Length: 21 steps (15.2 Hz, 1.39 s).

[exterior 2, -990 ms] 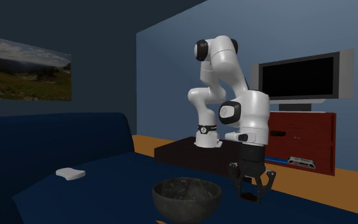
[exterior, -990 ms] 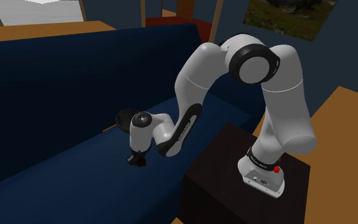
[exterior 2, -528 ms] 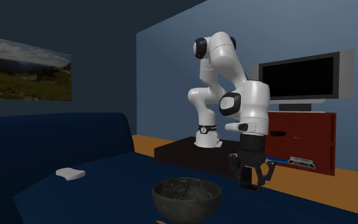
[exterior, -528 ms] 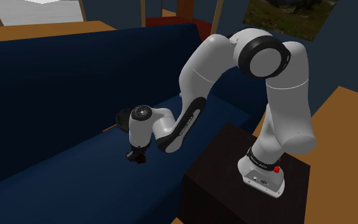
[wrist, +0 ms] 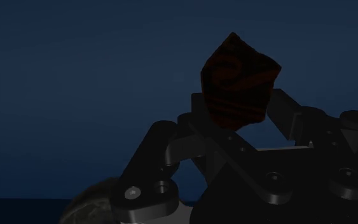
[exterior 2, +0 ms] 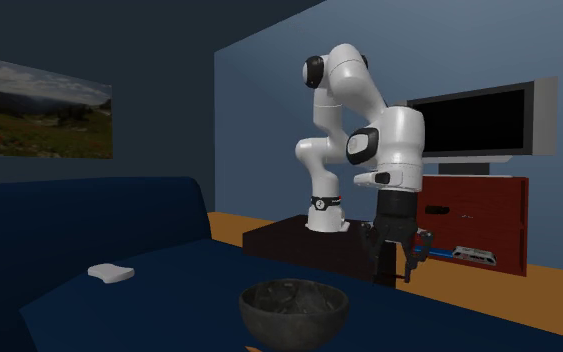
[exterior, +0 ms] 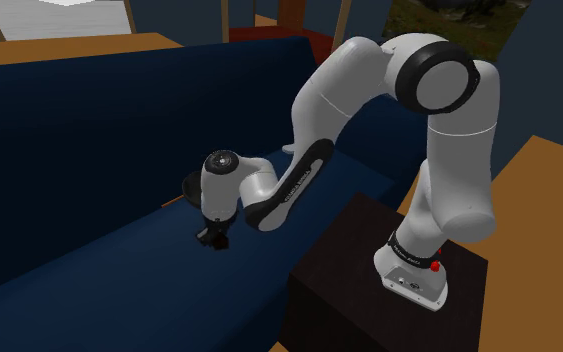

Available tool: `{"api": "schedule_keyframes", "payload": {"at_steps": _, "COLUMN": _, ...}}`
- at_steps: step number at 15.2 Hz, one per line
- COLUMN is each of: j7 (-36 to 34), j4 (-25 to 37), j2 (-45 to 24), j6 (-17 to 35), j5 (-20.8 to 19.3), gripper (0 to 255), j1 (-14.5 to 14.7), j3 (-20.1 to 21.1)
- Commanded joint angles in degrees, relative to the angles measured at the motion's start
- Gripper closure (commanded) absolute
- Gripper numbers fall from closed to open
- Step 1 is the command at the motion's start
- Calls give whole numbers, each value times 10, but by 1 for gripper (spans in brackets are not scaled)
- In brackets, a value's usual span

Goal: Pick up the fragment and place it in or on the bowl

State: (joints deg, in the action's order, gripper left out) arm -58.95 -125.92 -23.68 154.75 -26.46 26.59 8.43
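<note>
A white robot arm (exterior: pixel 455 170) on a dark stand (exterior: pixel 339 290) reaches over a deep blue sofa (exterior: pixel 89 160). In the wrist view its black jaws are closed partway, clasping a dark reddish, angular fragment (wrist: pixel 238 79) between them. It appears to be held clear of the sofa seat. A dark bowl (exterior 2: pixel 294 308) sits on the seat, near the jaws and lower, toward the second exterior view's left. The step in hand looks like the carry. The next move calls for bringing the fragment above the bowl's opening, lowering it, then parting the jaws.
</note>
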Motion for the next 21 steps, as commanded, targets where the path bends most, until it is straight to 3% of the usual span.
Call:
{"api": "schedule_keyframes", "payload": {"at_steps": 1, "j7": 8, "j4": -3, "j2": 14, "j6": -11, "j5": 9, "gripper": 255, "j1": -4, "j3": 6}}
{"api": "schedule_keyframes", "payload": {"at_steps": 21, "j7": 96, "j4": 13, "j2": 121, "j6": -124, "j5": 95, "gripper": 255, "j1": -38, "j3": 43}}
